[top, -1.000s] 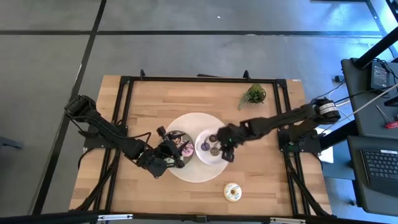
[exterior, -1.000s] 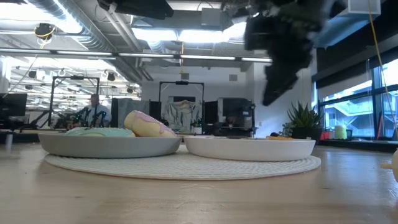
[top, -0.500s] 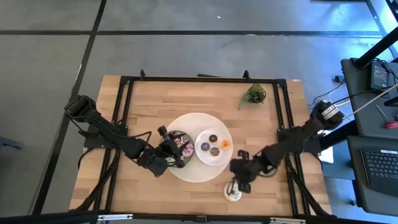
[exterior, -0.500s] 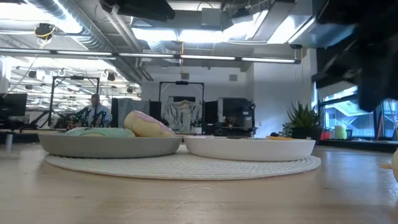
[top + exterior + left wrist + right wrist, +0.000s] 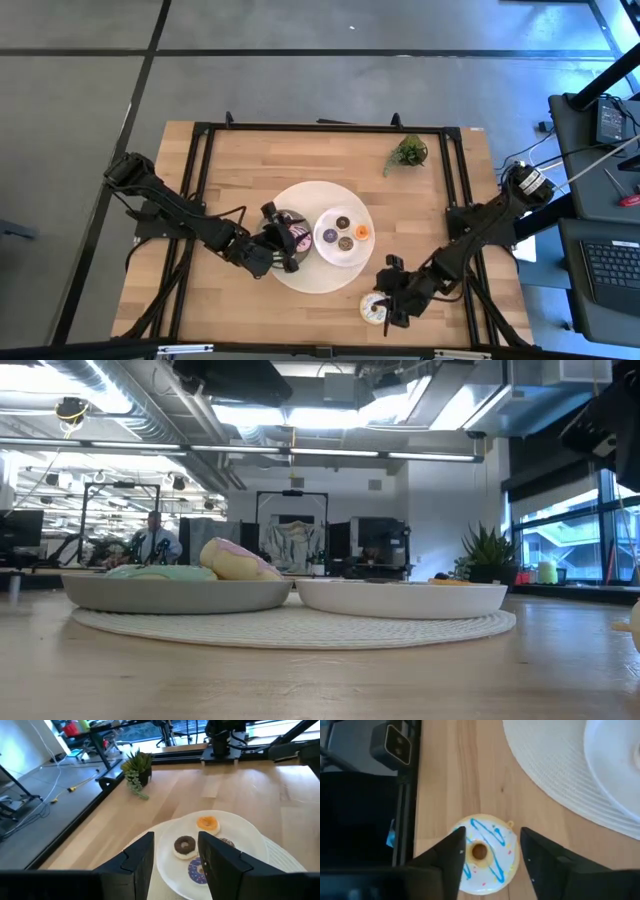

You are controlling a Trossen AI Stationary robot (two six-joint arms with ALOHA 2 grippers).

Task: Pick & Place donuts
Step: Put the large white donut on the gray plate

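My right gripper (image 5: 386, 306) (image 5: 492, 865) is open and hangs low near the table's near edge. Its fingers hover above the cream donut (image 5: 374, 308) (image 5: 484, 855), which has blue icing lines and lies flat on the wood. They do not touch it. The white plate (image 5: 322, 250) (image 5: 240, 827) carries four minis: purple (image 5: 330, 236), two brown (image 5: 343, 222), orange (image 5: 361, 232) (image 5: 207, 823). My left gripper (image 5: 281, 246) (image 5: 176, 865) is open over the grey plate (image 5: 277, 217) (image 5: 175, 594), which holds the pink (image 5: 299, 239) and green (image 5: 160, 572) donuts.
Both plates rest on a round white woven mat (image 5: 310, 272) (image 5: 290, 626) at mid table. A small green plant (image 5: 406, 152) (image 5: 136, 767) stands near the far right corner. Bare wood lies to the left and right of the mat. Black frame rails (image 5: 463, 200) run along the table's edges.
My right gripper has left the white plate and swung toward the table's near edge, coming to hang over the cream donut. My left gripper has edged slightly right over the grey plate. The donuts have stayed where they were.
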